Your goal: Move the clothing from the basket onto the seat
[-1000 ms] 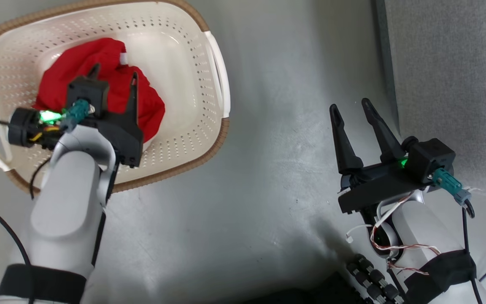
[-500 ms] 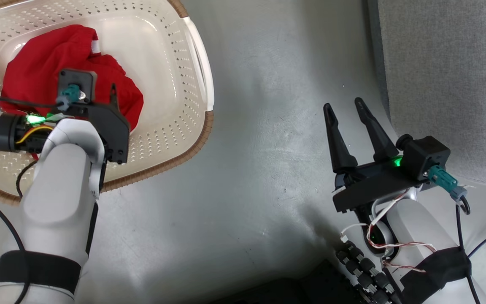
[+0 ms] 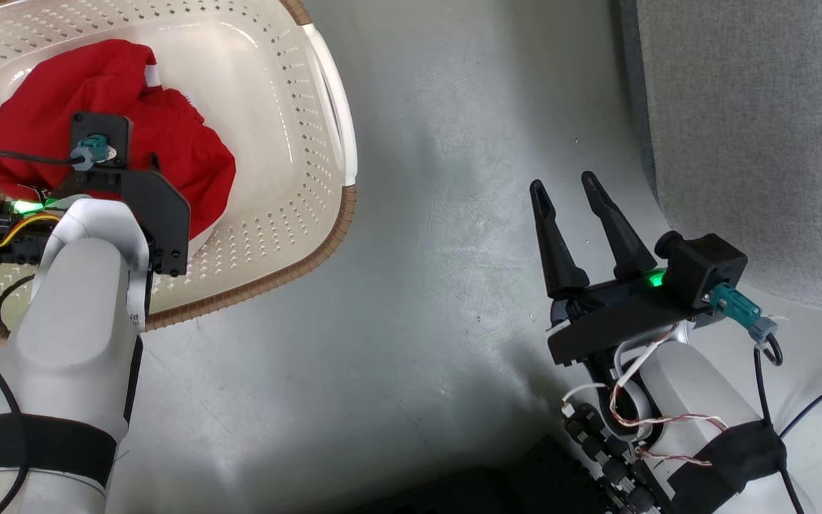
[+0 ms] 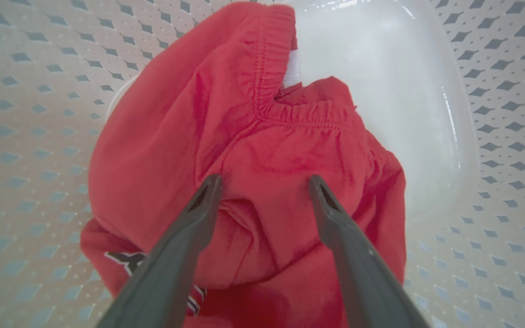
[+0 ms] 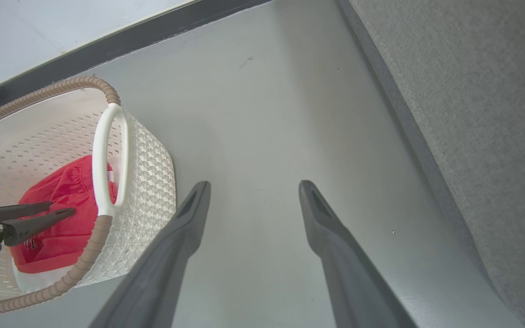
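Lying bunched on the floor of the basket [image 3: 261,235], the clothing [image 3: 47,107] is a crumpled heap of bright red fabric. A gathered elastic waistband, a small white tag and a dark-and-white emblem show in the left wrist view. Whether the heap is one garment or several cannot be told.

The left gripper [image 4: 265,182] hangs inside the basket directly over the heap. Its two dark fingers are spread wide, with the tips at the surface of the cloth. They look to be touching it, but no fold is pinched between them, so nothing is held yet.

The cream perforated basket stands on the grey floor [image 3: 439,214], well apart from the seat [image 3: 760,143], a grey fabric sofa along the robot's right. The right gripper [image 3: 563,184] hovers over the bare floor between basket and sofa, nearer the sofa. Its fingers are also spread wide and carry nothing.

No red fabric lies on the part of the sofa in view, so the task appears to be at its start. By this judgement the left fingers have yet to close on the fabric. After that, the heap has to be lifted clear of the basket wall, carried across the floor and released on the cushion.
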You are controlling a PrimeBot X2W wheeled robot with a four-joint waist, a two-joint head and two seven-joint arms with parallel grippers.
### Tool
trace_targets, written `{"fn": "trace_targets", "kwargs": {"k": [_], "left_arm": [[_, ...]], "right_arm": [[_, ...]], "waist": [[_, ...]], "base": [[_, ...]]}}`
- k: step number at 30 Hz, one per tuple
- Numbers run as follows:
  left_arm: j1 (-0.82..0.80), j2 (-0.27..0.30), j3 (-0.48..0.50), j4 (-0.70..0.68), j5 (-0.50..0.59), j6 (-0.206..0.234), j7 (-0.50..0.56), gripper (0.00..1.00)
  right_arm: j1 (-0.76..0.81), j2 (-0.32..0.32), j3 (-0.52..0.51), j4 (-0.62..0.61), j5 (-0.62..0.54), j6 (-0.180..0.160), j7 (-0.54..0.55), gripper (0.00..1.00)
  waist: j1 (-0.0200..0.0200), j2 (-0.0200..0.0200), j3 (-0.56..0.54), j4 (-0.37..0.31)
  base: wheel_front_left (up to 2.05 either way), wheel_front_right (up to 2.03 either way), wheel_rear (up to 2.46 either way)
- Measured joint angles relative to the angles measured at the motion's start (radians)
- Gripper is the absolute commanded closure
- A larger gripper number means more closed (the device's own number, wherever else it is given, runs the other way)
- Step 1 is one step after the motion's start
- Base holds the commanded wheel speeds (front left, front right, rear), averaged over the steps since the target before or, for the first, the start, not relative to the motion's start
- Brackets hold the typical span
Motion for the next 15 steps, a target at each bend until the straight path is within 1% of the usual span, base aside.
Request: {"fn": "trace_targets", "kwargs": {"k": [8, 10, 15], "left_arm": [[-0.033, 0.013, 0.002, 0.016, 0.007, 0.011, 0.026, 0.00], [-0.045, 0.019, -0.007, 0.022, 0.016, 0.011, 0.032, 0.00], [-0.066, 0.027, -0.033, 0.030, 0.049, 0.011, 0.049, 0.00]], "right_arm": [[-0.010, 0.000, 0.012, -0.013, 0.021, -0.009, 0.000, 0.00], [-0.013, 0.000, 0.016, -0.020, 0.030, -0.016, 0.000, 0.00], [-0.024, 0.000, 0.024, -0.027, 0.036, -0.018, 0.000, 0.00]], "waist": [[0.0000, -0.0001, 0.020, 0.000], [0.0000, 0.0000, 0.029, -0.001], [0.0001, 0.0000, 0.050, -0.004]], "base": [[0.00, 0.00, 0.00], [0.00, 0.00, 0.00], [0.00, 0.00, 0.00]]}}
